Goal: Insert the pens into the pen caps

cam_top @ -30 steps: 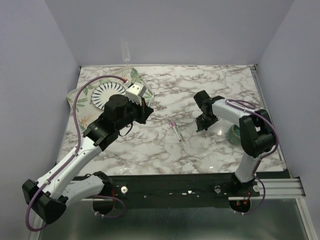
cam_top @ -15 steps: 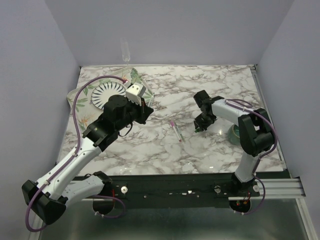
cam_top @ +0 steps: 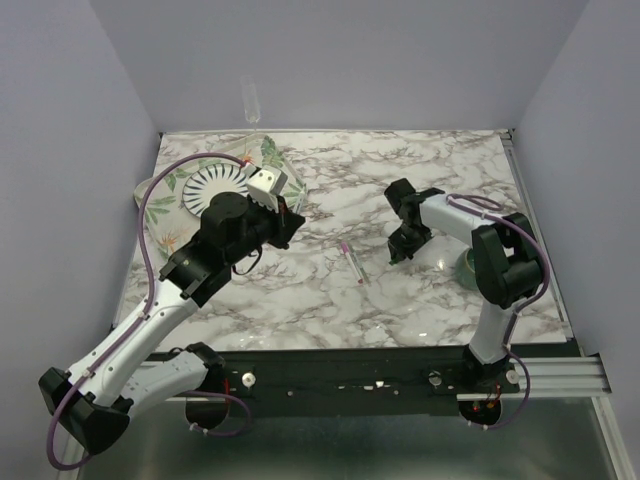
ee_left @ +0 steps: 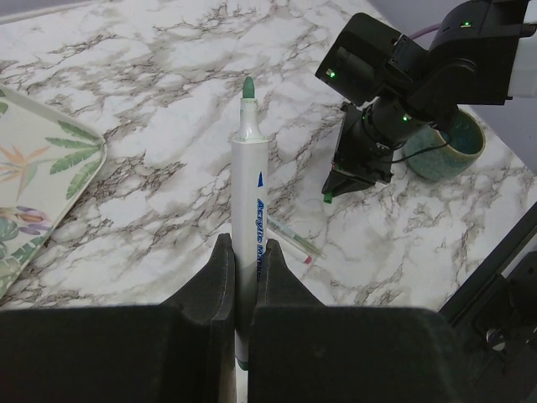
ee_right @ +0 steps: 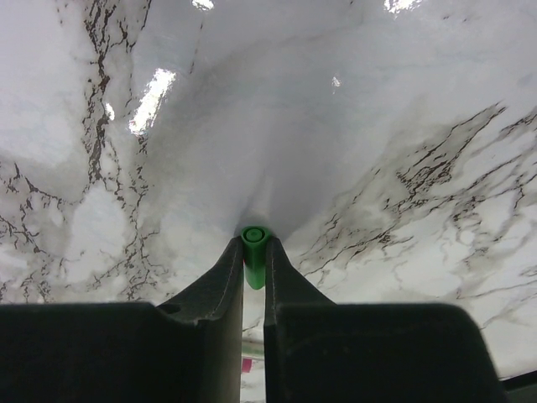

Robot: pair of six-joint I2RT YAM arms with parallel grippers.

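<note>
Marble-look table (cam_top: 300, 290), lilac walls (cam_top: 380, 60), leafy tray (ee_left: 46, 168) left, pen (cam_top: 352, 262) mid-table

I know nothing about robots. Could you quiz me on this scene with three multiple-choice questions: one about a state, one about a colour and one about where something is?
1. The held pen in the left end effector is:
A. capped
B. uncapped, tip bare
C. snapped in two

2. The cap pinched in the right end effector is:
A. pink
B. green
C. blue

3. The other pen lies:
A. on the marble table, between the arms
B. in the right end effector
C. across the left end effector

Answers:
1 B: its green tip stands bare above the closed end effector.
2 B: the right wrist view shows a green cap clamped there.
3 A: the top view shows it flat on the marble, touching neither arm.
</note>
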